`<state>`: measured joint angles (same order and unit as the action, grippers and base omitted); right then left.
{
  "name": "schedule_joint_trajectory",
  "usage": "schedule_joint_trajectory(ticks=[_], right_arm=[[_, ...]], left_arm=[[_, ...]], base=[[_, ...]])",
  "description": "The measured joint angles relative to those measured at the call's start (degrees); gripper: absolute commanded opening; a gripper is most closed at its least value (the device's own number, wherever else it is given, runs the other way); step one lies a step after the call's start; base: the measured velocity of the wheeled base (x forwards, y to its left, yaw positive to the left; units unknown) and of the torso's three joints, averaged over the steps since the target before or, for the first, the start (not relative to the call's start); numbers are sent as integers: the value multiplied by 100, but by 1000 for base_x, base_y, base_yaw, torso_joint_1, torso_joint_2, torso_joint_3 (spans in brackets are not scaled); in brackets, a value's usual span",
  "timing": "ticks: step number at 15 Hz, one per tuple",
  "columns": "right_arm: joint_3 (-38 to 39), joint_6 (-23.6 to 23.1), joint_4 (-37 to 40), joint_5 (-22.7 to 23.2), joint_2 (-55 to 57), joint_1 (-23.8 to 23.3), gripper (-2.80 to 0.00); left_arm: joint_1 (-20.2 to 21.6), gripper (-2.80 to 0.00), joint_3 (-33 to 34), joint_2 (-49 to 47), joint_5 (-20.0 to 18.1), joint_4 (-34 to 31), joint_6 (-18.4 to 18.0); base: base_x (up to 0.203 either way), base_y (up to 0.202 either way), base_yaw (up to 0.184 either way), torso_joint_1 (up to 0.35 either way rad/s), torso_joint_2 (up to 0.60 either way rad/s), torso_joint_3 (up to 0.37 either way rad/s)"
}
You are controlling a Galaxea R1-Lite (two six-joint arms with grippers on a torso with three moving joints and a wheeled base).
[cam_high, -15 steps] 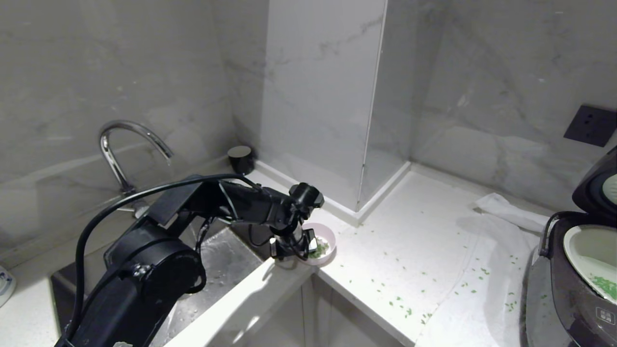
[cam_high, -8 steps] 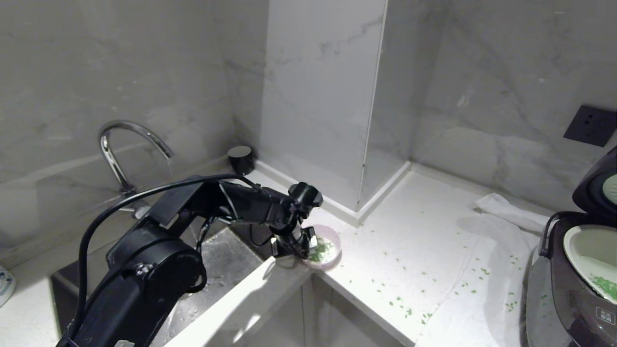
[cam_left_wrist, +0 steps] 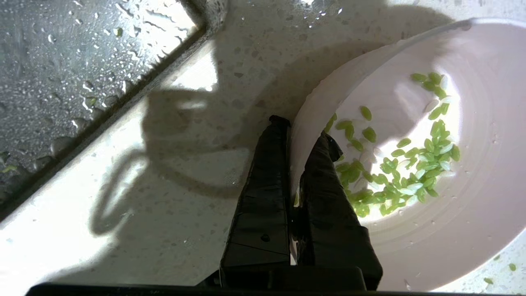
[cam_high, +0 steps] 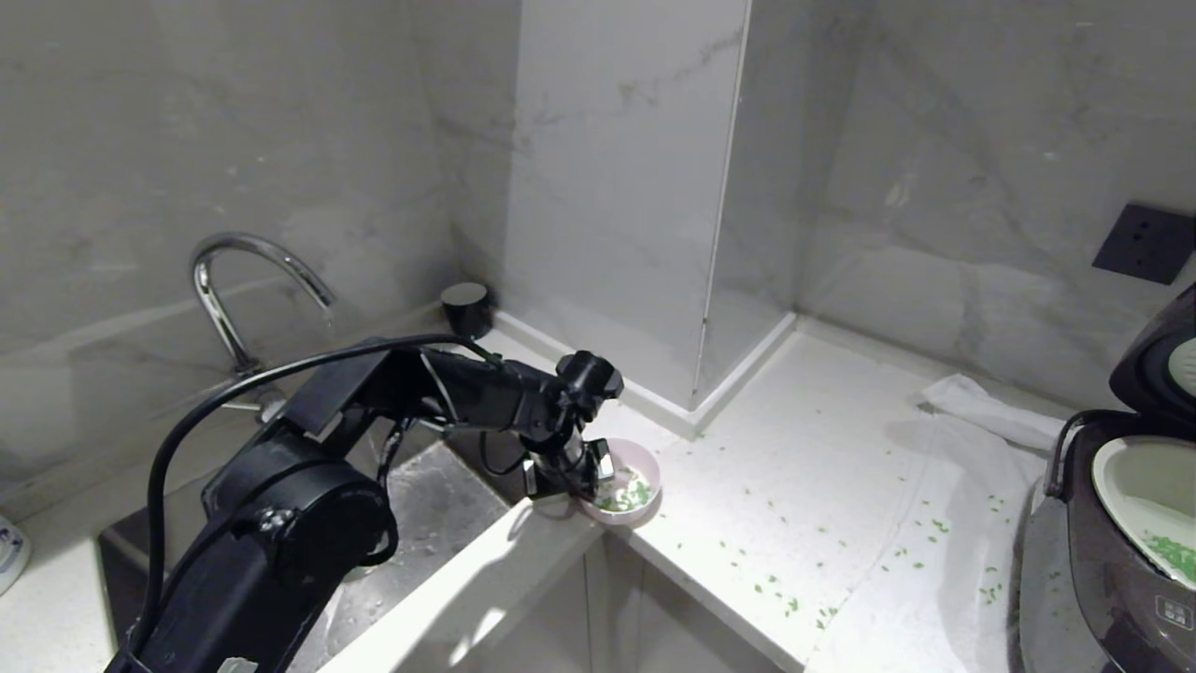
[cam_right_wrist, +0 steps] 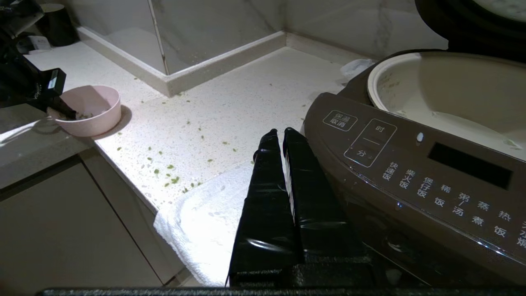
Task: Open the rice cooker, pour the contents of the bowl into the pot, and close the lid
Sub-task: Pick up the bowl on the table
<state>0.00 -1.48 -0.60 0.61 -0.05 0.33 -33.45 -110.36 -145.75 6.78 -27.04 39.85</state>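
The pale pink bowl (cam_high: 641, 470) sits on the white counter by the sink corner, with green chopped contents (cam_high: 624, 495) heaped inside. My left gripper (cam_high: 584, 474) is shut on the bowl's near rim, one finger outside and one inside (cam_left_wrist: 303, 129); the left wrist view shows the bowl (cam_left_wrist: 452, 230) and its contents (cam_left_wrist: 411, 172). At far right stands the dark rice cooker (cam_high: 1112, 561), its lid (cam_high: 1154, 369) raised and the whitish pot (cam_high: 1135, 481) exposed with some green bits in it. My right gripper (cam_right_wrist: 277, 131) hangs shut and empty beside the cooker's front panel (cam_right_wrist: 411, 172).
A wet steel sink (cam_high: 420, 523) with a curved faucet (cam_high: 248, 280) lies left of the bowl. A dark cup (cam_high: 465, 308) stands at the wall. A white towel (cam_high: 953, 505) lies under the cooker. Green bits (cam_high: 775, 589) are scattered on the counter; a tiled pillar juts out behind.
My left gripper has shut on the bowl's rim. The bowl has shifted slightly toward the counter's front edge. The right arm has not moved.
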Motion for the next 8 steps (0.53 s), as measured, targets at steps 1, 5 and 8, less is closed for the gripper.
schedule_joint_trajectory(ticks=[1,5,8], right_arm=[[0,2,0,-1,0,0,-280],[0,1,0,-2,0,0,-280],[0,0,0,-1,0,0,-280]], left_arm=[[27,-280,1,50,-13,-78,-6],[168,-280,24,318,-48,-254,-9],[206,-280,46,433,-55,-251,-5]], base=[[0,0,0,0,0,0],[0,0,0,0,0,0],[0,0,0,0,0,0]])
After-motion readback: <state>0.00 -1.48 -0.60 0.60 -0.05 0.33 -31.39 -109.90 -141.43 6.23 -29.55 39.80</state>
